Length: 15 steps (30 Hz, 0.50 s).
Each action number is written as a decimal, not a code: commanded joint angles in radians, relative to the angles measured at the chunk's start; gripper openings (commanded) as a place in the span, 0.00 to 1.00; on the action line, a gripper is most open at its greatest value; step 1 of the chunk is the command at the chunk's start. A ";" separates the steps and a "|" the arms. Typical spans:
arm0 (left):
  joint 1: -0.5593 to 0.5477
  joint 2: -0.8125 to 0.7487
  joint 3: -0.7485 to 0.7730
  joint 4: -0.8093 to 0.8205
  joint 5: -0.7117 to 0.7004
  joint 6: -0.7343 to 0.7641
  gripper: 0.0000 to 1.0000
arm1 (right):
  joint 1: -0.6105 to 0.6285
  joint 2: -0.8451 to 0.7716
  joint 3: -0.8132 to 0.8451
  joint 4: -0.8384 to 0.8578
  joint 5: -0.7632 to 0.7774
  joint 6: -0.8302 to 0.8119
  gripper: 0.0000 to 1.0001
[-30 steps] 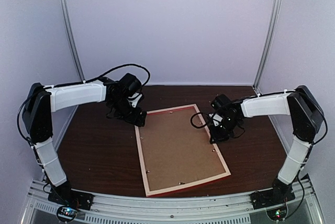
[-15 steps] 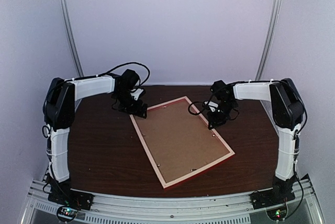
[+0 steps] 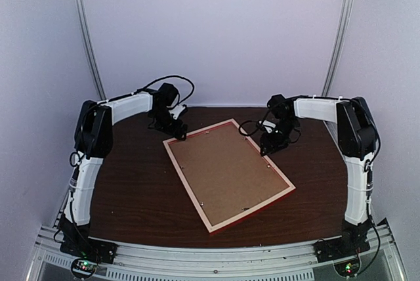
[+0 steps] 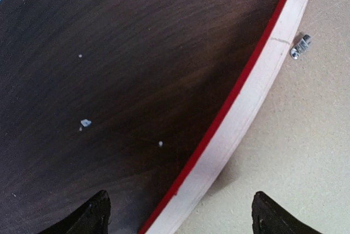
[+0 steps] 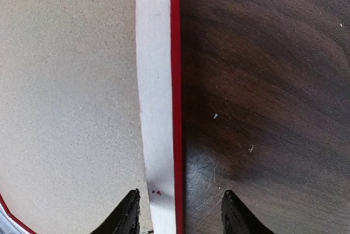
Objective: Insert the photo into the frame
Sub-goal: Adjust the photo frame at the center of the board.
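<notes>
The frame (image 3: 187, 186) lies back side up on the dark table, pale wood rails with red outer edges. A plain brown backing board (image 3: 226, 172) fills it. The photo is not in view. My left gripper (image 3: 178, 134) is at the frame's far left corner. In the left wrist view it (image 4: 183, 217) is open, with its jaws astride the rail (image 4: 246, 108). My right gripper (image 3: 266, 150) is at the middle of the right rail. In the right wrist view it (image 5: 180, 215) is open, astride the rail (image 5: 156, 108), not clamped on it.
The dark wooden table (image 3: 125, 182) is walled in by pale panels at the back and sides. A small metal clip (image 4: 301, 46) sits on the backing board (image 4: 306, 135) beside the rail. A metal rail with the arm bases runs along the near edge.
Both arms have stretched further towards the back wall. The frame has slid away from the near edge and turned anticlockwise, so its right side now lies further back.
</notes>
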 commanded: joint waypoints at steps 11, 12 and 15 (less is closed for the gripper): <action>0.019 0.105 0.089 -0.011 0.023 0.069 0.70 | -0.005 -0.253 -0.153 -0.035 -0.003 0.118 0.51; 0.019 0.107 0.087 -0.011 0.023 0.067 0.65 | -0.005 -0.275 -0.170 -0.032 -0.002 0.128 0.51; 0.021 0.102 0.076 -0.012 0.010 0.053 0.49 | -0.005 -0.336 -0.229 -0.027 0.005 0.169 0.51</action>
